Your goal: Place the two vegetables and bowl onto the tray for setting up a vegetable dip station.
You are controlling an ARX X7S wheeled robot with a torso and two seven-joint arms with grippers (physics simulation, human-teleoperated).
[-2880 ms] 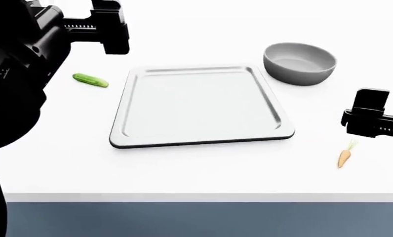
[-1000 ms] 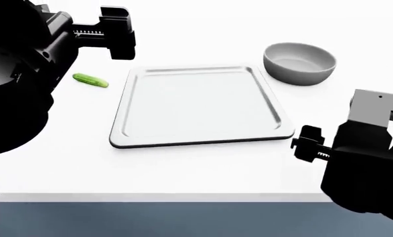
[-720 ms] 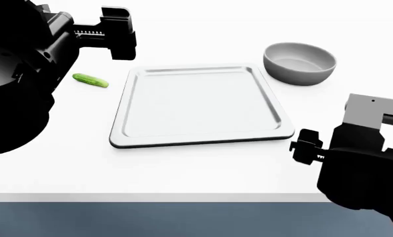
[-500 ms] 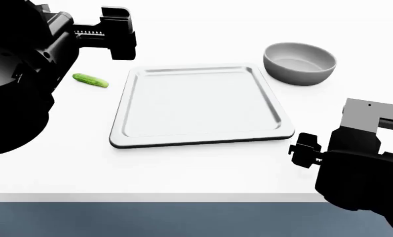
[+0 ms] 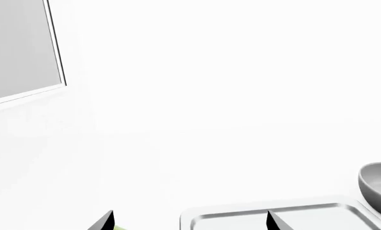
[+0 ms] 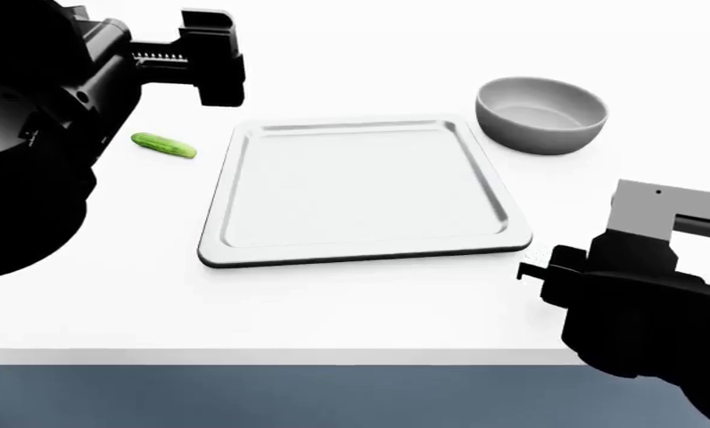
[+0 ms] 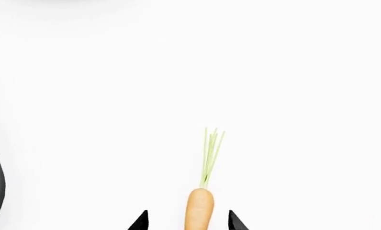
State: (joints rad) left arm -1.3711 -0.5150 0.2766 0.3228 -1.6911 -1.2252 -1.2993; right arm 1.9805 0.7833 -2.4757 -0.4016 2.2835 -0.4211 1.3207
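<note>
Right wrist view: the right end effector [image 7: 185,221] sits spread apart astride the carrot [image 7: 199,209], off the empty tray [image 6: 361,189]. Next, I judge, comes lowering and closing squarely.

Bare simulated room; plain white table [image 6: 367,308], blank white backdrop

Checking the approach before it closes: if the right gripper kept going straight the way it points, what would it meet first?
The carrot. In the right wrist view it lies between the open fingertips of the right gripper, stem pointing away. How far above the table the gripper hangs is unclear.
</note>
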